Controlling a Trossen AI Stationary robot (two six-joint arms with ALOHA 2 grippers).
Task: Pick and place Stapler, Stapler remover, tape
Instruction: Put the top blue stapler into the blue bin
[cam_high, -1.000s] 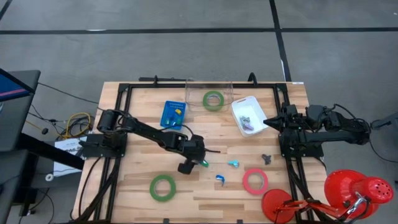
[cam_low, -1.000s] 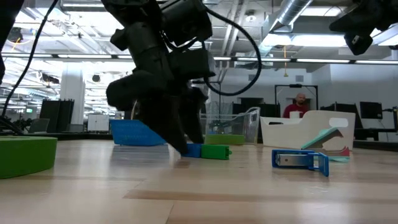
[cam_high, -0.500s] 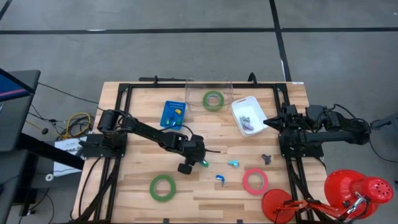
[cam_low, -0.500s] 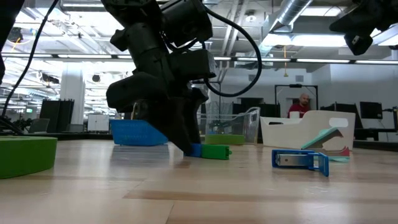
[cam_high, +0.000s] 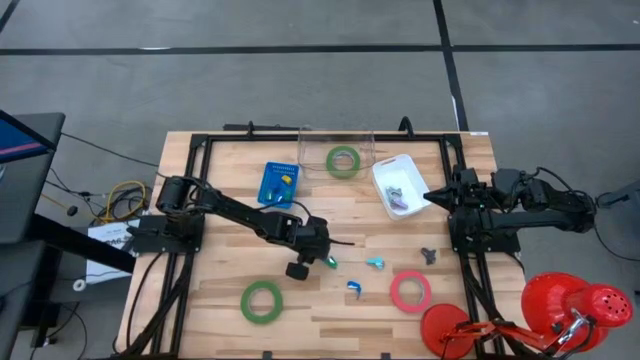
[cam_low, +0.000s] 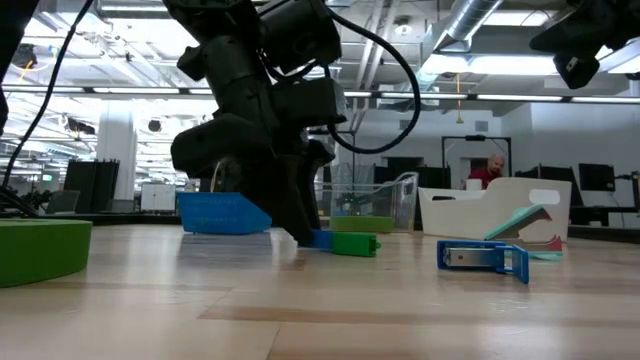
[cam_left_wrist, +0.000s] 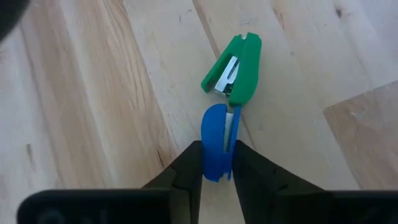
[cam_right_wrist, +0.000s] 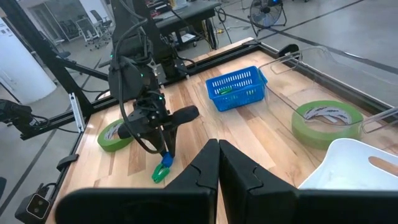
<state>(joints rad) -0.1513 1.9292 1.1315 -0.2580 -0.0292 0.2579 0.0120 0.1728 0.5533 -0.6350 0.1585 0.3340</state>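
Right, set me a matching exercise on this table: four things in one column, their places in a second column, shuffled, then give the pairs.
Things
1. blue stapler
2. blue basket
3. pinkish-red tape roll
4. white bin

Places
A. flat on the table's near edge, right half
B. far side of the table, left of the clear container
C. between the left gripper fingers
D. far side, just in front of the right gripper

Pairs: 1-C, 2-B, 3-A, 4-D
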